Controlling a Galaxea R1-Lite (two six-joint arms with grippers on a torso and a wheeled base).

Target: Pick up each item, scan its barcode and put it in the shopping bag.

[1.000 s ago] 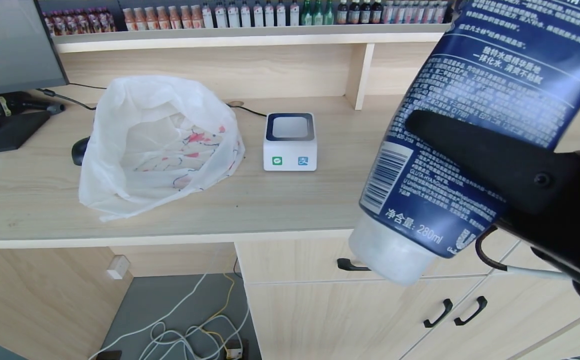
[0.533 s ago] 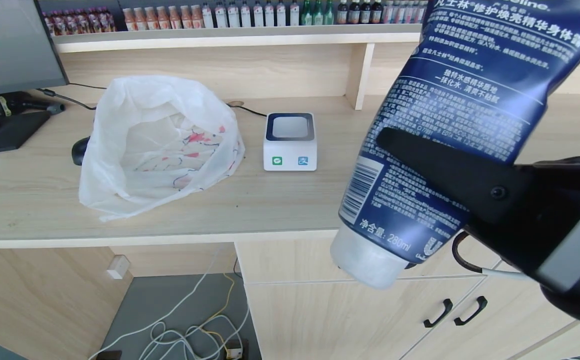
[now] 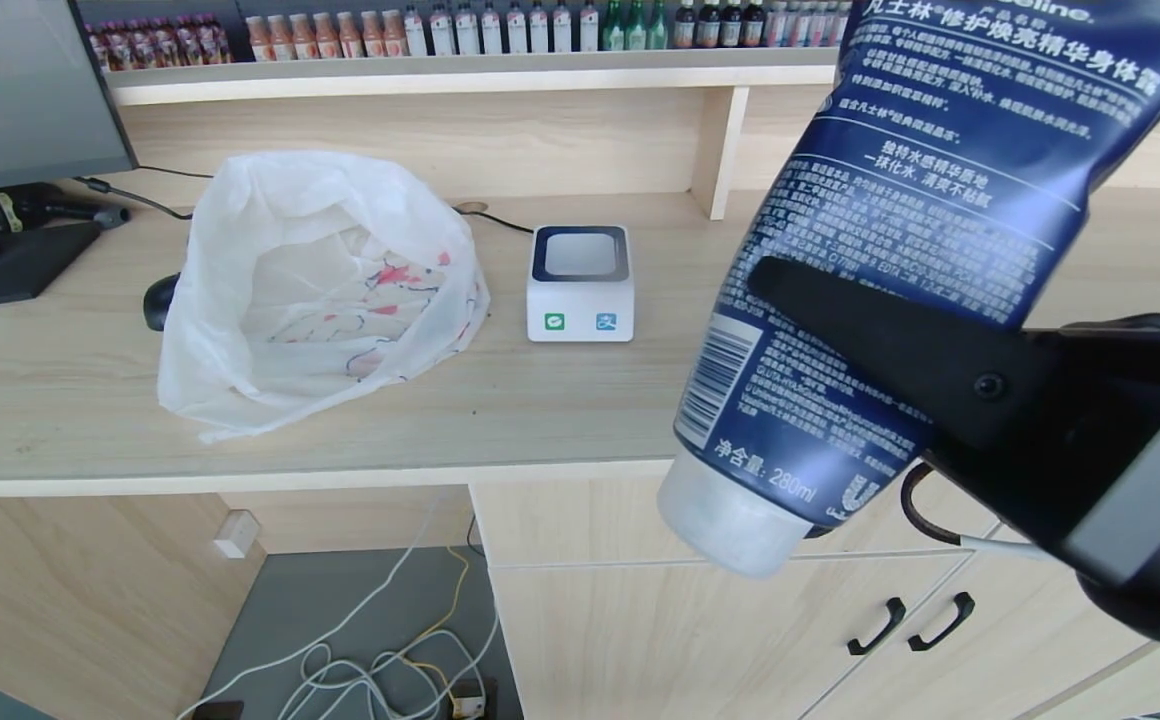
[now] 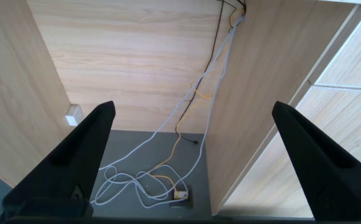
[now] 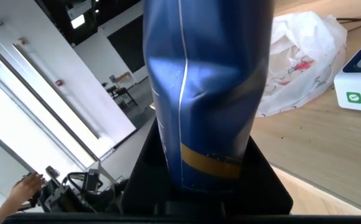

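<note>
High on the robot's right, close to the head cam, the blue lotion tube [image 3: 900, 230] hangs tilted w/ its pale cap [image 3: 725, 520] lowest. It is off the surface [image 3: 560, 400] and well apart from the white scanner [image 3: 580, 283]. Step in hand, by my read, is the scan: nothing of this item is in the shopping bag [image 3: 320, 280] yet. The barcode [image 3: 723, 385] sits near the cap end and faces up toward the cam, while the scanner's window faces up. So the tube prob. needs carrying toward the robot's left over the scanner and rolling about its long axis until the barcode looks down at the window. It should be held near and roughly flat to the window, w/o the cap knocking the box. The bag stands open just beside the scanner, so the swing must stay short of its rim. Right jaws: closed tight across the tube's mid-body, w/ the wall creased where it is squeezed, so no harder grip is needed. Left jaws: spread wide, holding nothing and touching nothing, hanging low below the surface over the floor cables [image 4: 149, 180].
</note>
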